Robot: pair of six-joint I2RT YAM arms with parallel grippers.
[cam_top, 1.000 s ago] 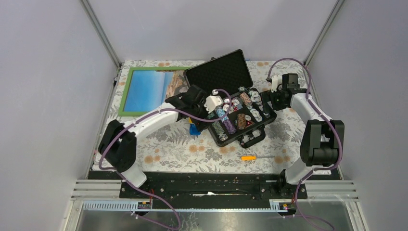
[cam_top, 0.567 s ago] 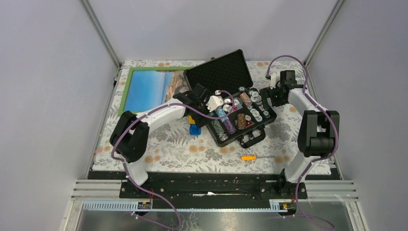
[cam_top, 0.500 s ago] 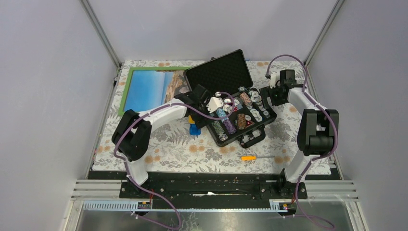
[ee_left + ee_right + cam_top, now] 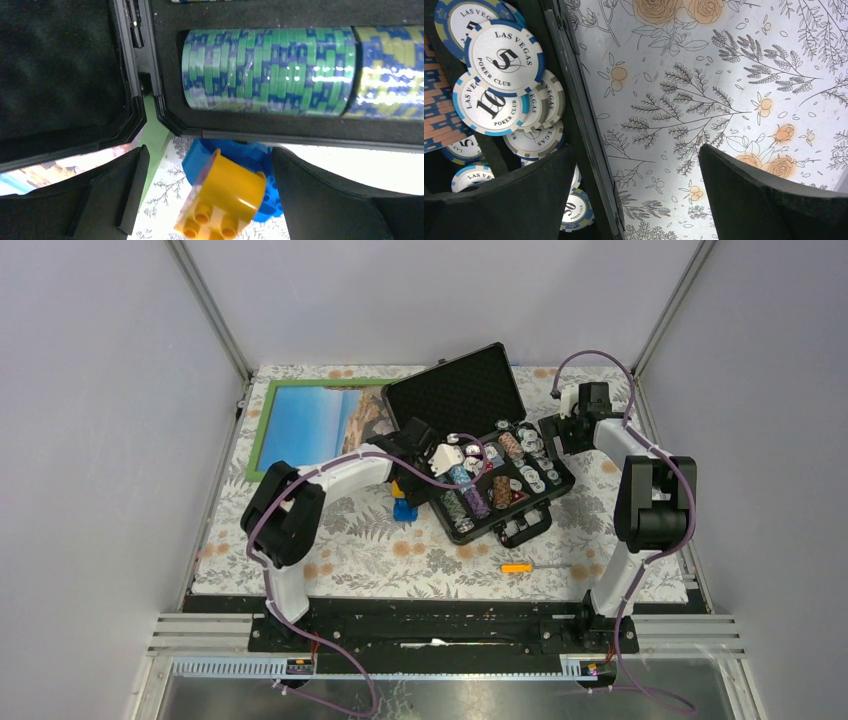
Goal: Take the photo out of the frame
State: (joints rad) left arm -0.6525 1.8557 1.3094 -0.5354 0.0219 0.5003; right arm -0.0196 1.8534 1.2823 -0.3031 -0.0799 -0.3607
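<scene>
frame [image 4: 258, 453] green | photo [image 4: 305, 425] blue, tan | case [image 4: 455, 390] black | tablecloth [image 4: 724, 75] floral, orange roses | brick [image 4: 225, 192] yellow | chips [image 4: 270, 70] green-blue striped

Open black case [image 4: 458, 390] of poker chips [image 4: 463, 502], blue brick [image 4: 404, 509], orange screwdriver [image 4: 517, 567], floral cloth [image 4: 380, 550]

Left gripper [image 4: 208, 155], right gripper [image 4: 636, 150]: both agape.

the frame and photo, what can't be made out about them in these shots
- Top view: the frame has its right end, and the photo its rocky end, hidden behind the black case lid and the left arm.
- Left wrist view: only a sliver of photo and green border shows beside the case; the rest is cut off.
- Right wrist view: neither appears, only poker chips and tablecloth.
- Frame's back: hidden, it lies face up.
</scene>
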